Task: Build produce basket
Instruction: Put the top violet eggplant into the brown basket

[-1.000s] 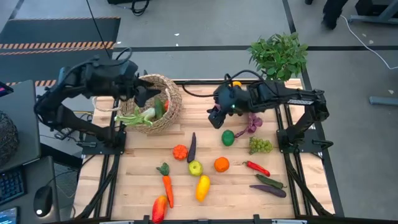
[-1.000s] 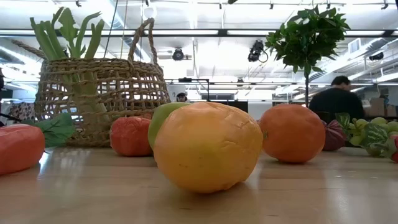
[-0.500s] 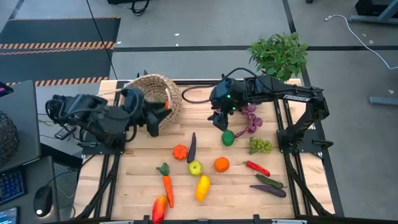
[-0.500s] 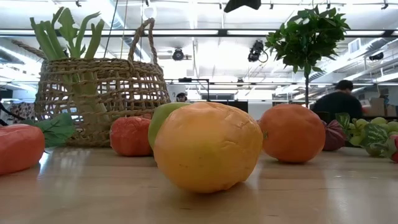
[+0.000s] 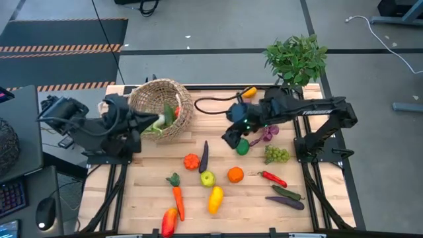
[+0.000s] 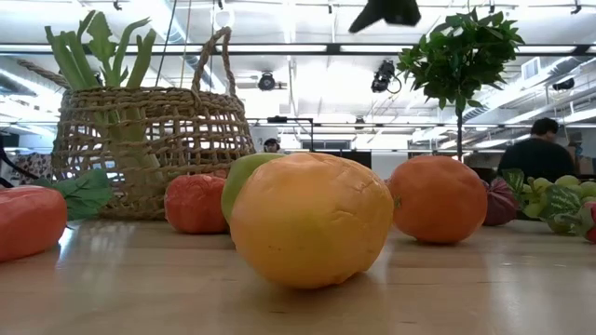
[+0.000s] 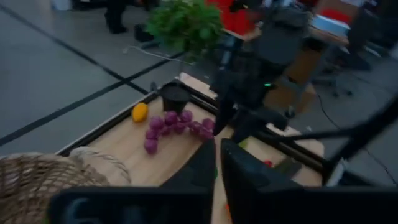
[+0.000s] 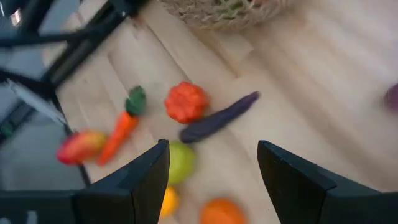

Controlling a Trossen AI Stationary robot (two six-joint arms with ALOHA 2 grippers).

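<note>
Wicker basket (image 5: 163, 108): upper left of the surface (image 5: 317, 192), holding a leek (image 5: 155, 122).
Left hand (image 5: 135, 121): closed, empty, beside basket.
Right hand (image 5: 231, 140): open, empty, upper centre.

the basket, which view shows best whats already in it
The high view: it looks down into the basket, showing the leek and other produce inside. The low view shows only its woven side, with leek leaves poking up. Both wrist views catch just a slice of its rim.

The left end effector (image 5: 147, 122) has pulled back from the basket (image 5: 165, 106) and closed, empty.
</note>
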